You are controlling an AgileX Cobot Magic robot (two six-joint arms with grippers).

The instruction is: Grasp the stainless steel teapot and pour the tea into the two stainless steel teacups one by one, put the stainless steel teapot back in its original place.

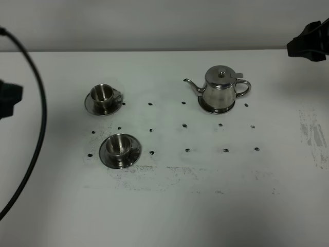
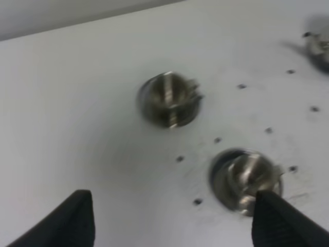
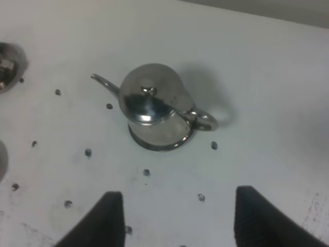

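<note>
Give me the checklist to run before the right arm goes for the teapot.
1. Teapot upright on its saucer: ok.
2. Handle turned toward the right arm's side, nothing against it: ok.
3. Right end effector open and apart from the teapot: ok.
4. Far teacup and near teacup upright: ok.
5. Whether there is tea in the teapot: cannot tell, the lid is on.
6. Left end effector open, holding nothing, not touching the cups: ok.
</note>
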